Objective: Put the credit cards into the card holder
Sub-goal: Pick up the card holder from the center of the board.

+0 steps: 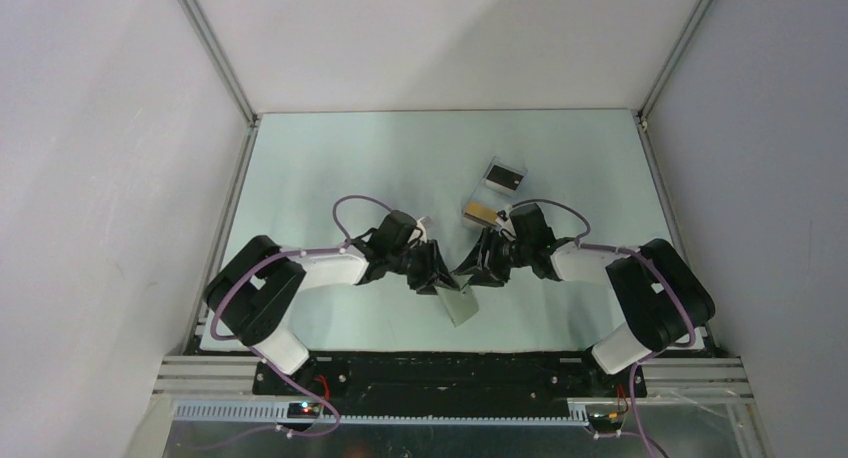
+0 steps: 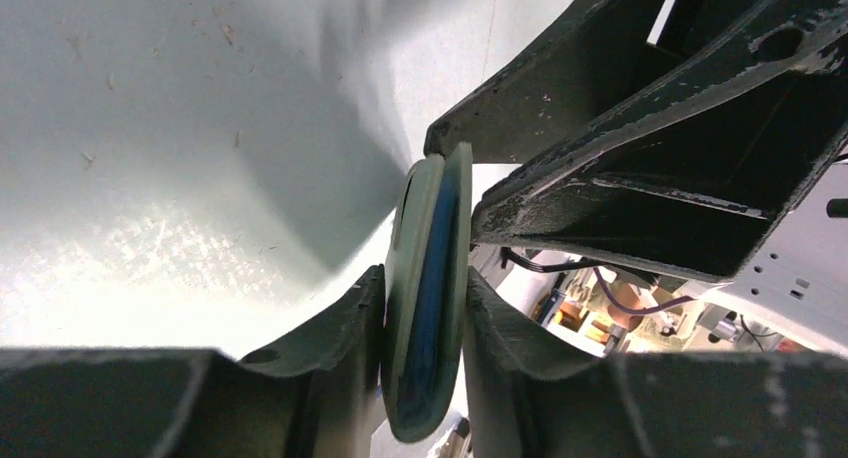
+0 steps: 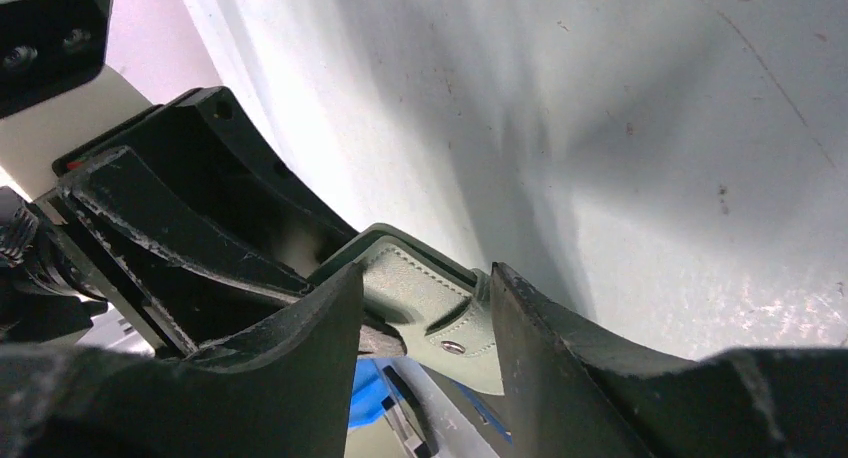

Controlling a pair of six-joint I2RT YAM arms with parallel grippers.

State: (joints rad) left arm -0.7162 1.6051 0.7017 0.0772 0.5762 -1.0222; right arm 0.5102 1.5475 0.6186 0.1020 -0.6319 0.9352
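The grey-green card holder (image 1: pixel 461 305) hangs near the table's front middle, held edge-on in my left gripper (image 1: pixel 438 278). In the left wrist view the left gripper (image 2: pixel 425 283) is shut on it (image 2: pixel 428 328), and its blue inside shows in the fold. My right gripper (image 1: pixel 477 268) meets it from the right. In the right wrist view the right gripper (image 3: pixel 425 273) has its fingers apart on either side of the holder's snap-tab face (image 3: pixel 425 298). An orange-gold card (image 1: pixel 480 214) and a black card (image 1: pixel 504 175) lie on the table behind the right gripper.
The pale green table (image 1: pixel 330 168) is walled by white panels with metal corner posts. The right arm's cable (image 1: pixel 560 208) loops over near the cards. The left gripper's black finger frame (image 3: pixel 190 218) shows close beside the right gripper.
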